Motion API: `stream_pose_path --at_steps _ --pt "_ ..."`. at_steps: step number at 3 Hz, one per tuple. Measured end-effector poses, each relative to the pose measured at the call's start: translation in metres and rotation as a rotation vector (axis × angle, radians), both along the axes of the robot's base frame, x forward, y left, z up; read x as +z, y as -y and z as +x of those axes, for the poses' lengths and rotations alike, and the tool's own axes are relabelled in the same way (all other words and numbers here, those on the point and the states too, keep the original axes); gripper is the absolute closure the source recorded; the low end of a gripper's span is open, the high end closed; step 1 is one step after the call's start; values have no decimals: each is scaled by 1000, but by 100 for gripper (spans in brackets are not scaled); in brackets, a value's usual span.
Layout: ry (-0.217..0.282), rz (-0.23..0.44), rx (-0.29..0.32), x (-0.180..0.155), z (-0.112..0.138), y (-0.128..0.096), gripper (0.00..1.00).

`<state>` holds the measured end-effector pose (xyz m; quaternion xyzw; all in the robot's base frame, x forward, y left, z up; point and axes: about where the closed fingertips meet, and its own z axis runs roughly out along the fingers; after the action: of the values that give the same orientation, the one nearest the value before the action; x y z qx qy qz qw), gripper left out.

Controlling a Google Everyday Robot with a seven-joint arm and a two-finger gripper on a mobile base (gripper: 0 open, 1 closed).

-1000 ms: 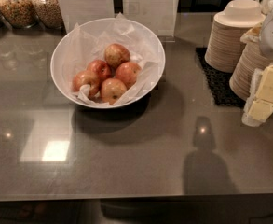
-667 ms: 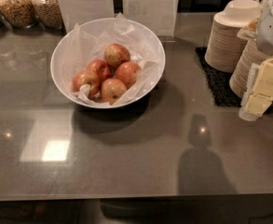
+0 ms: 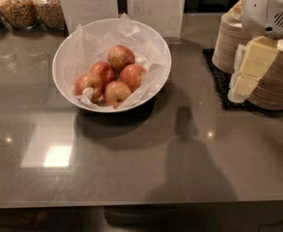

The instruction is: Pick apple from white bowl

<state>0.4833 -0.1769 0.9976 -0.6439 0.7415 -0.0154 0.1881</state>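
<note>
The white bowl (image 3: 66,57), lined with crinkled white paper, stands on the grey counter at back centre. It holds several small apples. The apple (image 3: 121,57), yellow-gold with a red blush, lies on top at the back of the pile; redder apples sit below and left of it. My gripper (image 3: 241,87), with cream-coloured fingers under a white arm housing (image 3: 269,8), hangs at the right edge in front of the stacked bowls. It is well to the right of the white bowl and apart from it.
Stacks of beige disposable bowls (image 3: 271,81) stand on a black mat (image 3: 217,79) at the right. Glass jars of cereal (image 3: 18,6) stand at the back left. White sign holders (image 3: 155,6) stand behind the bowl. The counter's front edge runs along the bottom.
My gripper has moved left and slightly up, closer to the white bowl. The bowl and apples have not moved.
</note>
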Motion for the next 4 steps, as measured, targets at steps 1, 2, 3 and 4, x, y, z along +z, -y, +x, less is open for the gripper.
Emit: stream_pose_path --at_steps 1,2,3,4 --pt "38 27 22 3 6 -18 0" --pt "136 113 105 28 24 -90 0" --pt "190 151 165 60 51 -155 0" --pt "238 186 239 90 50 -195 0"
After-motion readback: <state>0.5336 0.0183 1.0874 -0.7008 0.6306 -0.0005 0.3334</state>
